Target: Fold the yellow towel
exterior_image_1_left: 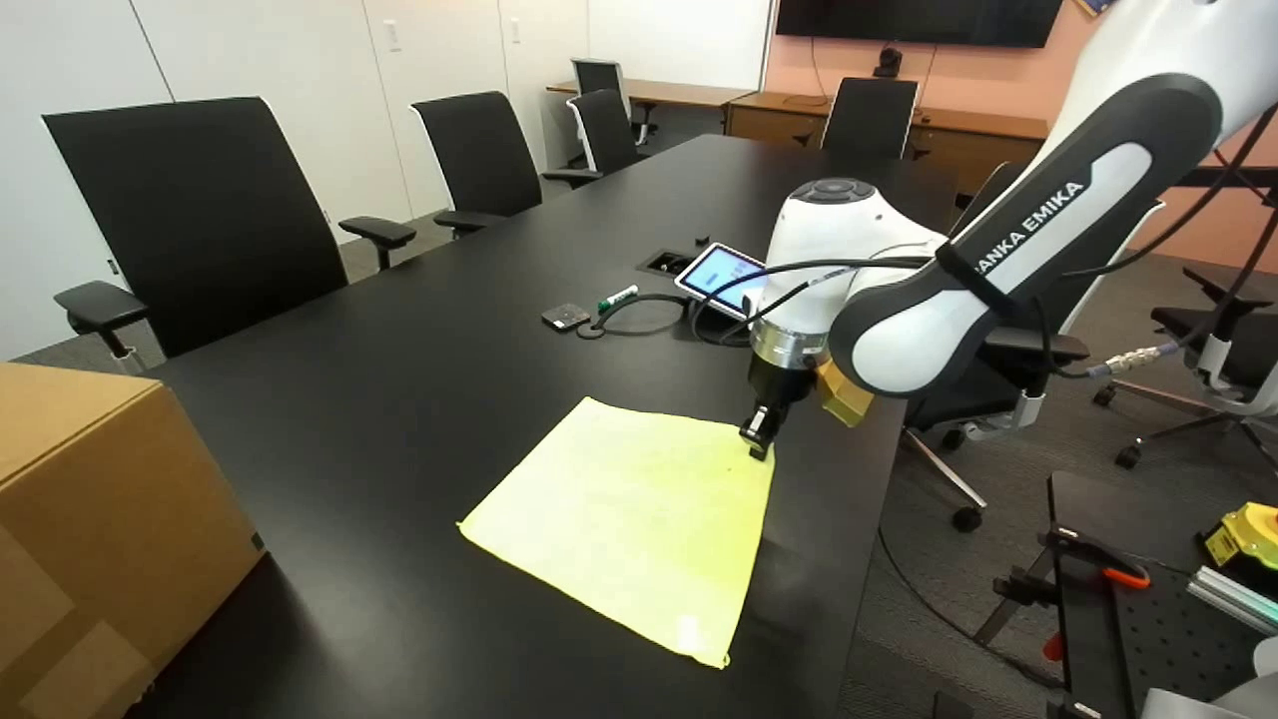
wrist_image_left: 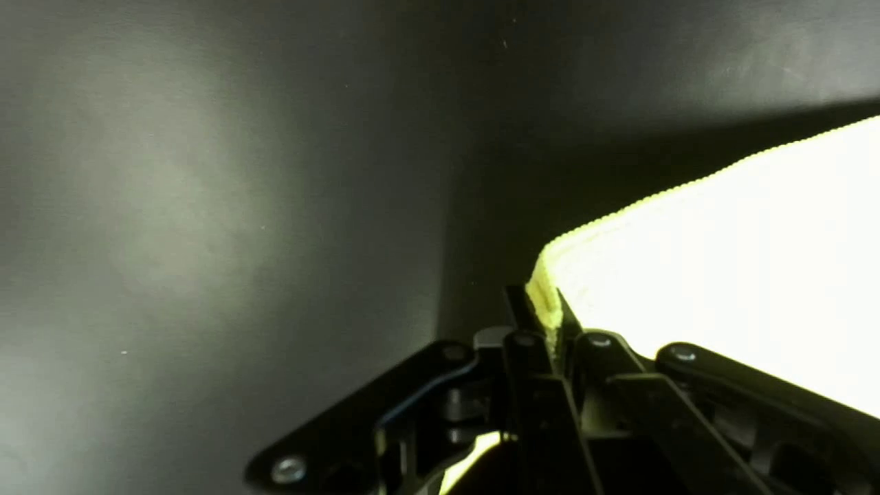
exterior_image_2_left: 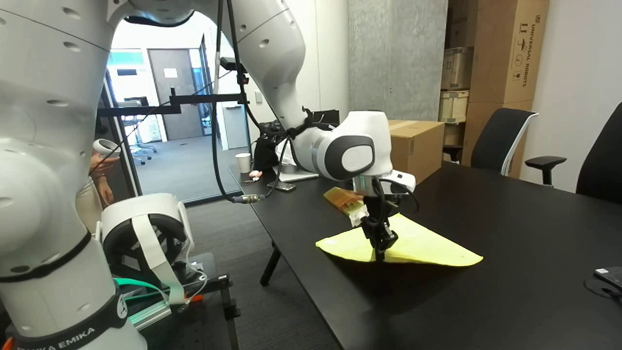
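Wrist view: the gripper [wrist_image_left: 543, 309] clamps one corner of the yellow towel [wrist_image_left: 729, 275].
Arm [exterior_image_1_left: 899, 340]: reaches over the dark table [exterior_image_1_left: 399, 419] in both exterior views, wrist pointing down.
Towel: spread across the tabletop, clamped corner raised off it.
Surface: in an exterior view, tablet [exterior_image_1_left: 717, 272] and marker [exterior_image_1_left: 621, 296] lie beyond the towel.
Room: black chairs [exterior_image_1_left: 200, 220], a wall screen [exterior_image_1_left: 919, 18].
Edges: towel ends near the robot-side table edge; bare tabletop separates it from the cardboard box [exterior_image_1_left: 130, 519].

Towel [exterior_image_1_left: 619, 519] coloured plain pale yellow, table [exterior_image_1_left: 419, 419] surfaced in black, gripper [wrist_image_left: 541, 302] coloured black, arm [exterior_image_1_left: 904, 345] panelled in white and dark grey, cardboard box [exterior_image_1_left: 110, 509] coloured tan.
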Robot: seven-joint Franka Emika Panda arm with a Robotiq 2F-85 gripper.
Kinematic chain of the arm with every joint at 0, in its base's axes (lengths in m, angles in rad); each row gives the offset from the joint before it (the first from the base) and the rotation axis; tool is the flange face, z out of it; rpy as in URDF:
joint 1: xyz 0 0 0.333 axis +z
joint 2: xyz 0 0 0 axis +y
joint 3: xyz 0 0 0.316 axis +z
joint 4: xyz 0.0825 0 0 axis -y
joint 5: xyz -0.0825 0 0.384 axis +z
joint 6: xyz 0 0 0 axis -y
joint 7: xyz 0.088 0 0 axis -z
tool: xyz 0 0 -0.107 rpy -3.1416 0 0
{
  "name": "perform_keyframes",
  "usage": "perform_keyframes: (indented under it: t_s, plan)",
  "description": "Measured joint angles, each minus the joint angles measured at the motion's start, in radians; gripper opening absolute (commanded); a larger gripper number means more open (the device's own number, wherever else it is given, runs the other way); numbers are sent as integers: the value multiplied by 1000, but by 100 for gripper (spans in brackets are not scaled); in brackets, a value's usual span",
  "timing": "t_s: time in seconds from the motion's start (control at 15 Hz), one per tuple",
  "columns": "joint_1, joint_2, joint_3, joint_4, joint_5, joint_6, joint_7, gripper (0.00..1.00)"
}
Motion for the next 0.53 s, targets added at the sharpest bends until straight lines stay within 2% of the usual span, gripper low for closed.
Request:
perform_keyframes:
  t_s: [0.27,0.53]
  plan:
    - [35,-39,-17,32,-50,-50,103,6]
    - [43,-39,-17,129,-56,-131,135,5]
